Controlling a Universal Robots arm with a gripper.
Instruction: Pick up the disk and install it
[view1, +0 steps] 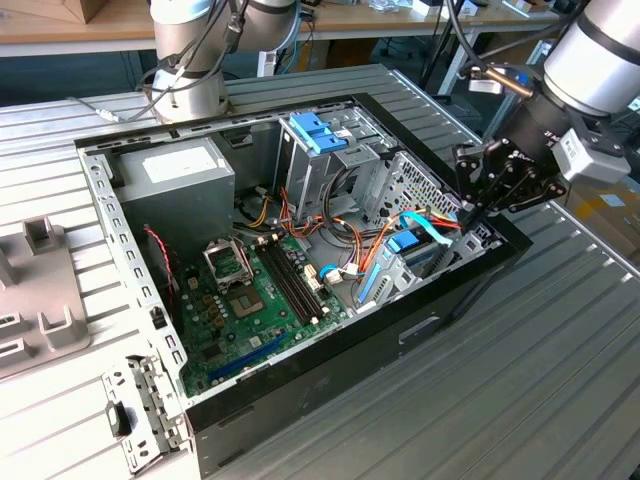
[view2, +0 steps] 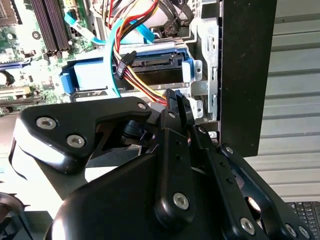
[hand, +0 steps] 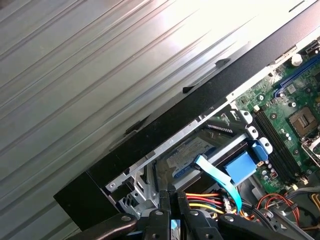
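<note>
The disk (view1: 404, 243) lies in the drive bay at the corner of the open computer case on the exterior view's right, its blue carrier around it. In the second wrist view, the disk (view2: 150, 64) shows its connector edge, with the blue carrier beside it and coloured wires passing over it. In the first wrist view, the disk (hand: 186, 156) shows its labelled top under the bay's metal rail. My gripper (view1: 476, 204) hovers just above the case wall by that bay. In both wrist views, the gripper (view2: 178, 102) (hand: 170, 196) has its fingers closed on the coloured wires.
A pale blue ribbon cable (hand: 217, 179) crosses the disk. The case's black wall (view2: 247, 75) stands right beside the gripper. A paler blue latch (view1: 318, 132) tops the rear drive cage. The grey power supply (view1: 180, 172) and green motherboard (view1: 250, 300) fill the rest of the case.
</note>
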